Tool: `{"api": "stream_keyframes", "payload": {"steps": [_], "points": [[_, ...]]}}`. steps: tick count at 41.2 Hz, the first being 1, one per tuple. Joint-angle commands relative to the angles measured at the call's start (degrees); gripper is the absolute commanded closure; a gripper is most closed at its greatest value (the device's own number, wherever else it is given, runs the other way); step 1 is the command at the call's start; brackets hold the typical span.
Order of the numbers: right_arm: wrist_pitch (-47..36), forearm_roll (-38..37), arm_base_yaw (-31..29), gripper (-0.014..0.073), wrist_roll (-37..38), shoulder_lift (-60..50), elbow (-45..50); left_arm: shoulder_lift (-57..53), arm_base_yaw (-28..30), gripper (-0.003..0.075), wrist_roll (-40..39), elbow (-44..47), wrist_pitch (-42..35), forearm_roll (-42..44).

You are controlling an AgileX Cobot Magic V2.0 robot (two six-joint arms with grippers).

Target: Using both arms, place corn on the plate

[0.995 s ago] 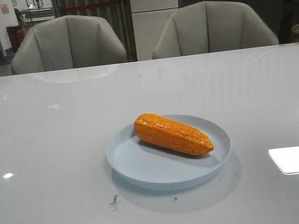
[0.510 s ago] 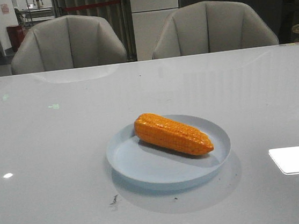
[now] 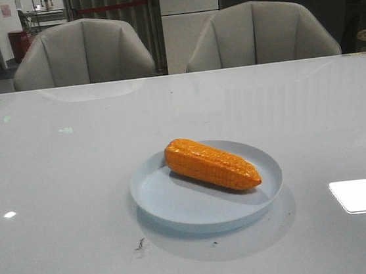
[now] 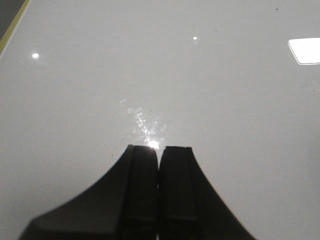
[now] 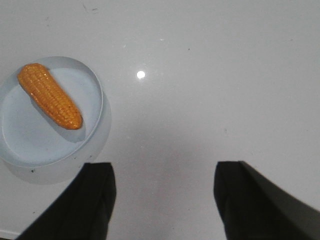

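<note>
The orange-yellow corn (image 3: 211, 163) lies slantwise on the pale blue plate (image 3: 171, 204) in the middle of the table, its tapered end toward the right. Both also show in the right wrist view, the corn (image 5: 49, 96) on the plate (image 5: 30, 145). No arm shows in the front view. My right gripper (image 5: 165, 172) is open and empty above bare table, apart from the plate's rim. My left gripper (image 4: 159, 150) is shut and empty over bare table; neither corn nor plate shows in its view.
The glossy white table (image 3: 54, 165) reflects a bright light patch (image 3: 361, 194). Two grey chairs (image 3: 82, 52) stand behind the far edge. A yellow strip along the table's edge (image 4: 12, 26) shows in the left wrist view.
</note>
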Motion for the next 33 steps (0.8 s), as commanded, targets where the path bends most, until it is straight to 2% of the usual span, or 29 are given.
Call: {"api": "stream_keyframes", "payload": {"steps": [1, 15, 25, 29, 33], "points": [[-3.46, 0.87, -0.34, 0.006, -0.06, -0.36, -1.48, -0.46, 0.08, 0.0627, -0.39, -1.62, -3.84, -0.66], [-3.46, 0.87, -0.34, 0.006, -0.06, -0.36, -1.48, -0.46, 0.08, 0.0627, -0.39, -1.62, -3.69, -0.66], [-3.46, 0.87, -0.34, 0.006, -0.06, -0.36, -1.48, -5.85, -0.05, 0.0627, -0.39, -0.32, -3.95, -0.66], [-3.46, 0.87, -0.34, 0.006, -0.06, -0.36, -1.48, -8.71, -2.12, 0.0627, -0.39, 1.54, -6.6, -0.66], [-3.46, 0.87, -0.34, 0.006, -0.06, -0.36, -1.48, -11.97, -5.26, 0.0627, -0.39, 4.89, -13.89, -0.66]]}}
